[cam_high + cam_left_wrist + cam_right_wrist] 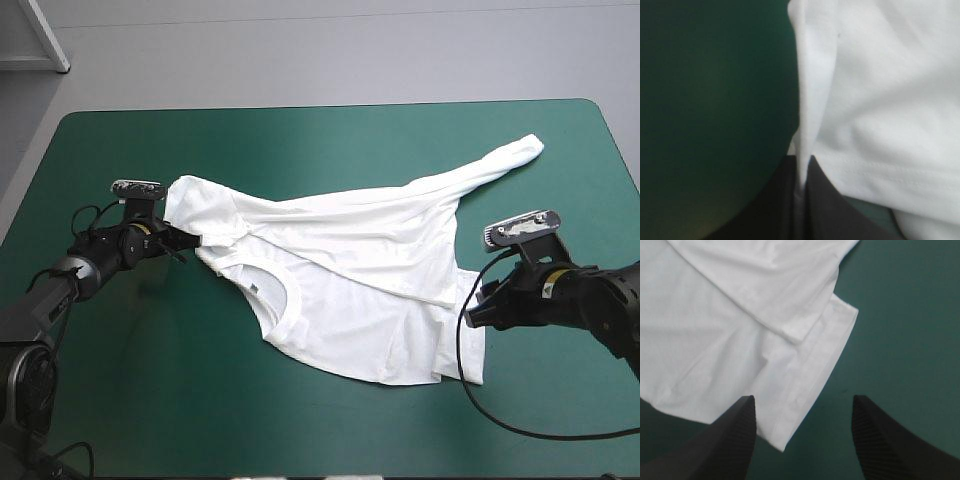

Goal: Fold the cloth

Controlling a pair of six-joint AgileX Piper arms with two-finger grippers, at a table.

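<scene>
- Nearest our left wrist lens, the left gripper (804,175) is clamped on a thin pinched ridge of the T-shirt (880,100), its black fingers all but meeting with the white cloth between them.
- Our right gripper (802,400) stands with its fingers spread wide and holds nothing. A hemmed corner of the cloth lies flat on the table between them.
- From above, we see the T-shirt mid-table on the teal-green cover (300,130), askew and rumpled. The left gripper holds it at its 9 o'clock edge, the right gripper sits at its 4 o'clock corner, and a long strip of it trails toward 2 o'clock.
- We judge the task barely begun: an upper layer lies slanted over the lower part, but no tidy fold shows. Spreading the T-shirt flat and making every proper fold are left to do.
</scene>
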